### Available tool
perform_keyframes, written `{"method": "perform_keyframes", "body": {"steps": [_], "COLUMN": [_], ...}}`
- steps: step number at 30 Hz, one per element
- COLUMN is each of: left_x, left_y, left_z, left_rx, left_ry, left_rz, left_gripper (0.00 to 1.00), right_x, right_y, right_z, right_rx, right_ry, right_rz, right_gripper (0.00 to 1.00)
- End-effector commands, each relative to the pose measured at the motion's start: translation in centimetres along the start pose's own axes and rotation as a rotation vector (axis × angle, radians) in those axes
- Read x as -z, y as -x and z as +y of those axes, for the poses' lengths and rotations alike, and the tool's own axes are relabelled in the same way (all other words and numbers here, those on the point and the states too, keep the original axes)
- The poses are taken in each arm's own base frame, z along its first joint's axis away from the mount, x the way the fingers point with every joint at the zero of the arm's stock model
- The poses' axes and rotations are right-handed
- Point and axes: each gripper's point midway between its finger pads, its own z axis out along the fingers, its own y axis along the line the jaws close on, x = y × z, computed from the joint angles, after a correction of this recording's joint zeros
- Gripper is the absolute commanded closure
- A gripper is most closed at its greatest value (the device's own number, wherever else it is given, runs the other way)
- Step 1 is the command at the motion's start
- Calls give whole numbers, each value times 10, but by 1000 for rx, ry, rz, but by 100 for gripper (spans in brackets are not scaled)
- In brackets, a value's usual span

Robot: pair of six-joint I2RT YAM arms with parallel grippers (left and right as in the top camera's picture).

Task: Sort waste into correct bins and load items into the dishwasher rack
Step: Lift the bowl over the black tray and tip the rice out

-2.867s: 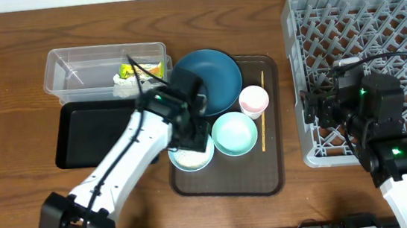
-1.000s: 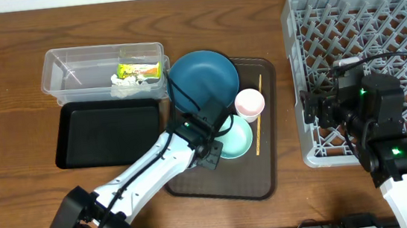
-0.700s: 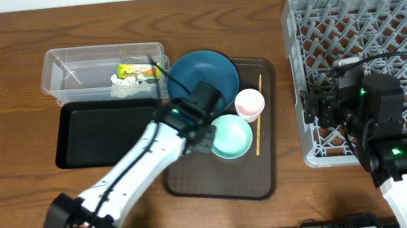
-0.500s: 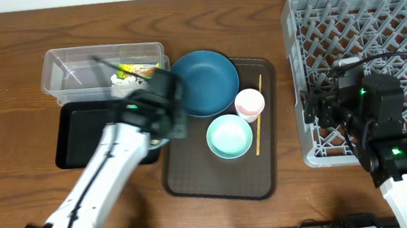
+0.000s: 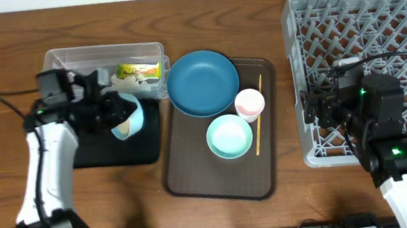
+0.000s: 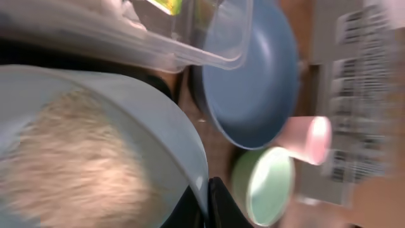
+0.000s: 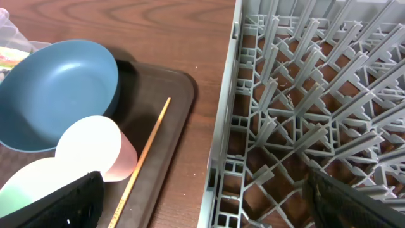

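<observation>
While tipped steeply over the black tray, probably held that way for dumping: pale blue bowl with a heap of rice inside, none spilled yet as far as can be told. Gripped by the rim, wedged between the left fingers, closed tight on the bowl wall at the bottom of the wrist view. Hanging just on the near side of the clear tub, with tissue and wrapper already lying in there, so guessing the tray for food scraps.

Further right on the brown tray: dark blue plate, mint bowl, pink cup, chopsticks, all waiting for the rack. Parked over the rack's near-left corner, right fingers spread wide, holding nothing. Worth watching for grains bouncing off onto the worktop.
</observation>
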Motion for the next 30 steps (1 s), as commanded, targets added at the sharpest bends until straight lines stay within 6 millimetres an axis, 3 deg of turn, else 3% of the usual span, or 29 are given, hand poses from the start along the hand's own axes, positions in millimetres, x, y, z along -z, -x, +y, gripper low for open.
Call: {"method": "perform_keyframes", "body": {"steps": [1, 11, 18, 30], "left_x": [6, 38, 45, 48], "left_y": [-1, 24, 30, 30], "left_z": [-14, -1, 25, 29], "left_rx": [57, 311, 413, 520], "left_ry": [-290, -714, -709, -713], "left_rz": [20, -37, -73, -50], "left_gripper": [94, 94, 94, 94], "right_x": [2, 2, 2, 2], "right_y": [8, 8, 8, 8], "right_z": [3, 3, 3, 3], "right_rx": [-1, -1, -1, -1], "right_ry": [4, 4, 4, 4], "right_rz": [-15, -15, -15, -15], "right_gripper": [1, 1, 1, 1]}}
